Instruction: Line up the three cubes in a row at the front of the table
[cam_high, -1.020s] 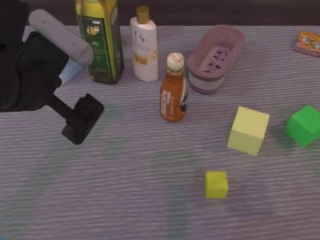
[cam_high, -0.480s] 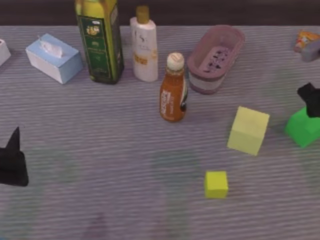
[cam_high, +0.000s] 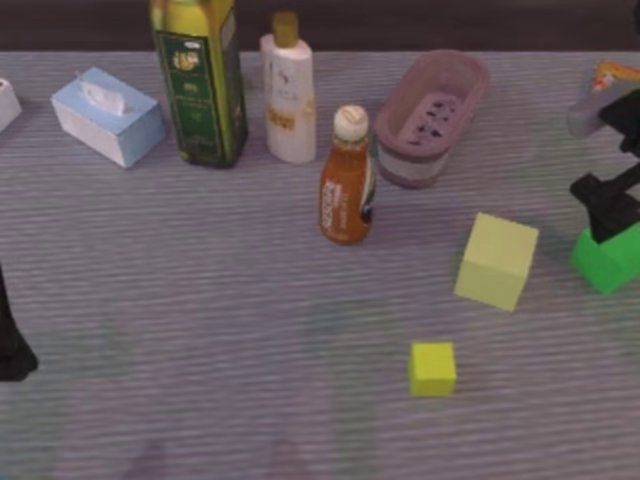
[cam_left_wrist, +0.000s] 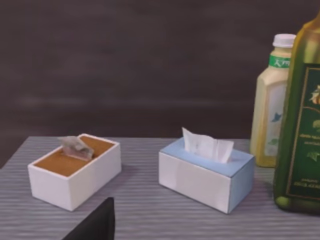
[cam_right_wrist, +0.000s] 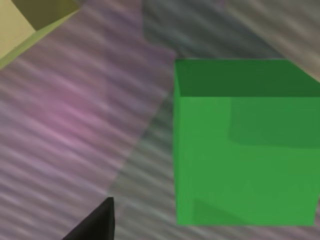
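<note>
Right gripper (cam_high: 607, 222): far right of the top view, directly above the mid-sized bright green matte cube (cam_high: 608, 256); whether its fingers are spread or closed cannot be told.
Left gripper (cam_high: 12, 345): parked at the left edge of the top view; finger state cannot be told.
Bright green cube: right edge, mid-height; it fills the right wrist view (cam_right_wrist: 245, 145).
Largest pale yellow matte cube (cam_high: 496, 261): just left of the green one, apart from it.
Small yellow-green matte cube (cam_high: 432, 368): lower centre-right, alone.
Grey-lavender ribbed cloth table (cam_high: 200, 330): carries all three cubes.
Light blue tissue box (cam_high: 108, 115): upper left.
</note>
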